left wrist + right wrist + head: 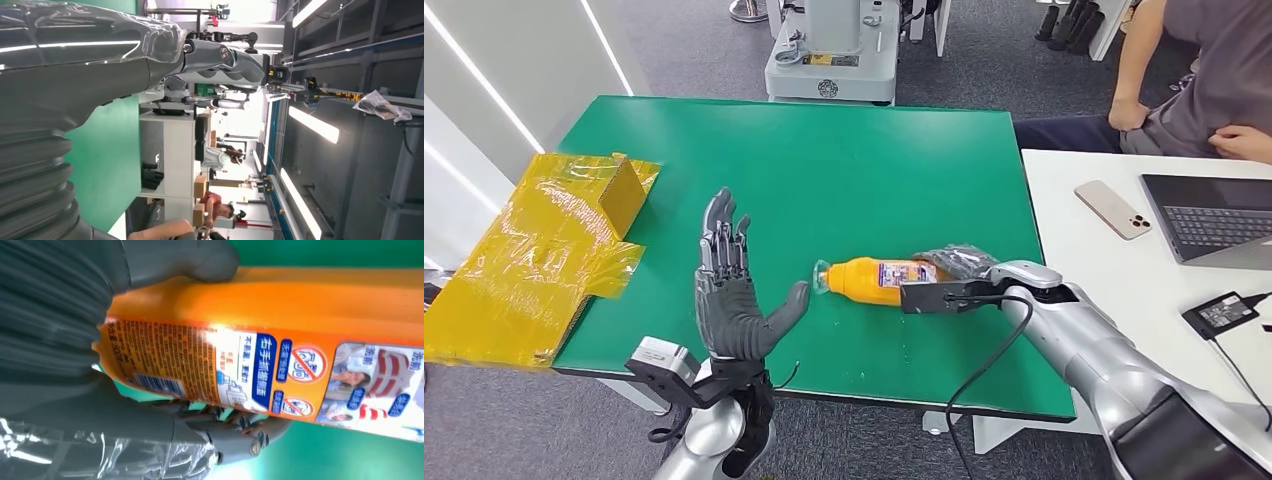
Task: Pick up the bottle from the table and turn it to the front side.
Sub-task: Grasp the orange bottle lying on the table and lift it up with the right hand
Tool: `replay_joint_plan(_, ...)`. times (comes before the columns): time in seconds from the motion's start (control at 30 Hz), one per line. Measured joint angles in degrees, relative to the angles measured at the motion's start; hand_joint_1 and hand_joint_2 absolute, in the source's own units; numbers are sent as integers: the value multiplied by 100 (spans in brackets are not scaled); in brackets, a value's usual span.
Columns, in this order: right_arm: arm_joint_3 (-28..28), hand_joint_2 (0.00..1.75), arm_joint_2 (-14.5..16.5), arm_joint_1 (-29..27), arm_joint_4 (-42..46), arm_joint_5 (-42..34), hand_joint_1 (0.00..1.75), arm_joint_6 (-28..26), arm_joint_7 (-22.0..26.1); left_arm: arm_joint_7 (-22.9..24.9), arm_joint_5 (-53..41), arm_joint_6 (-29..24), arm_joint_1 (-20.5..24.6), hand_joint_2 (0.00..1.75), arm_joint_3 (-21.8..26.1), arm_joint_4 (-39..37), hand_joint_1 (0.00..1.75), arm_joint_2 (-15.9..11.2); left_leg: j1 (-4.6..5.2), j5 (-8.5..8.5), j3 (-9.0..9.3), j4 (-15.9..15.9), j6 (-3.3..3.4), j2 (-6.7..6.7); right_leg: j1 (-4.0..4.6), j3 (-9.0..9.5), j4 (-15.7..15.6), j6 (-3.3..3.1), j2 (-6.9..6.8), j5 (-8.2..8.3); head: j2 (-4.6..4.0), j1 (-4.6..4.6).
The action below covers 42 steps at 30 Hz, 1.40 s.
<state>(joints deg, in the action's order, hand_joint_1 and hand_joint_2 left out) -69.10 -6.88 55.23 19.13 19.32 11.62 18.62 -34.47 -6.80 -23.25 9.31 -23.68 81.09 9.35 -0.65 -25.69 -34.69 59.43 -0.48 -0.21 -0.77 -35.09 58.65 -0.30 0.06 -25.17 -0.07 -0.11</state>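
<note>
Bright even overhead light, faint shadows, window glare, blurred close-up edges

I see green bench (844,160). Orange bottle (879,280) on its side near front edge, cap toward left. Yellow-taped flattened cardboard (544,250) overhanging left edge.

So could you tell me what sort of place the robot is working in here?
Probably a robotics lab or workshop. A green test table sits beside a white desk with a laptop, a machine base stands on the grey floor behind, and the left wrist view shows shelving and people at benches.
</note>
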Motion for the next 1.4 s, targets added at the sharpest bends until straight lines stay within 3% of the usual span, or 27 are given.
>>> replay_joint_plan(0.13,325,175,176,-112,81,-34,175,-960,-237,-31,-63,-78,-92,175,3,20,0,2,-1,0,-1,-1,0,0,1,-1,0,0,0,0,0,1)
replay_joint_plan(0.33,1176,175,435,-524,476,-71,175,-2897,-422,-32,-162,-144,-135,175,5,32,0,25,-1,0,-1,-1,0,-2,1,-2,0,0,-3,-1,0,1)
replay_joint_plan(0.47,1668,175,491,-811,818,47,175,-3390,-401,-13,-170,-151,-106,175,5,32,0,38,0,0,-1,-1,0,0,0,-3,-2,0,-1,-1,0,2)
replay_joint_plan(0.7,2790,175,507,-1706,1936,602,175,-4823,498,267,-178,177,128,175,-106,-83,0,110,0,0,-4,0,0,-6,0,-4,-3,0,-10,-1,0,2)
replay_joint_plan(1.0,3834,175,687,-2947,3615,997,175,-5019,1372,398,356,578,869,175,-314,-844,0,185,0,-1,-5,-2,1,-3,0,-10,-1,0,-6,-1,0,1)
replay_joint_plan(1.4,3882,175,820,-3318,4325,936,175,-4426,1625,477,1073,1210,1540,175,-552,-1595,0,198,0,1,-6,-2,-1,0,0,-11,0,-1,-1,0,0,1)
